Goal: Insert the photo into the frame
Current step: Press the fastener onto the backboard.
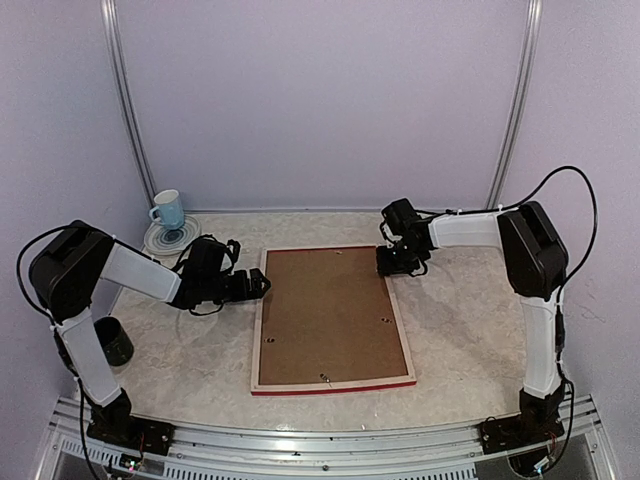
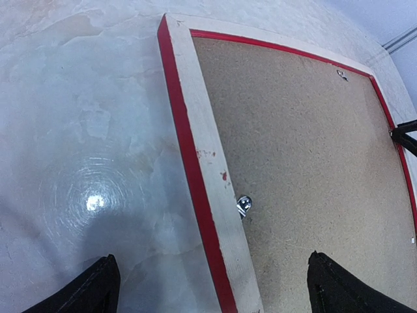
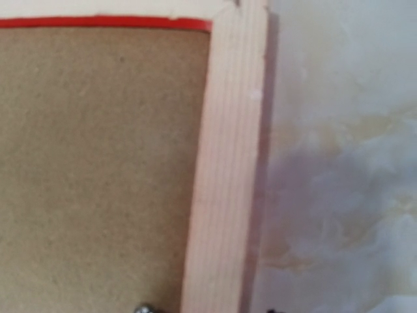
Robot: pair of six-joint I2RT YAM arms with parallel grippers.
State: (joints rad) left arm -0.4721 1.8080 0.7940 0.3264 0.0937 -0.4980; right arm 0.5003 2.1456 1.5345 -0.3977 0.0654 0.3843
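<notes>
Frame (image 1: pixel 258 330) lies pale back up at the centre of the desk (image 1: pixel 460 340), with the backing board (image 1: pixel 330 310) seated in it; photo not visible, presumably underneath. Left fingers (image 2: pixel 85 290) stand wide open astride the left bar, likely to steady it. I cannot tell whether the right fingers (image 1: pixel 392 264), at the frame's far right corner, are open or closed.

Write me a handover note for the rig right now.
Left gripper: open, a finger either side of the frame's left bar.
Right gripper: at the frame's far right corner, open or shut unclear.
The frame lies back up on the table, brown backing board in it.
The photo is not visible.
Done: unconfirmed. Left: check the photo is under the board, fasten it.
</notes>
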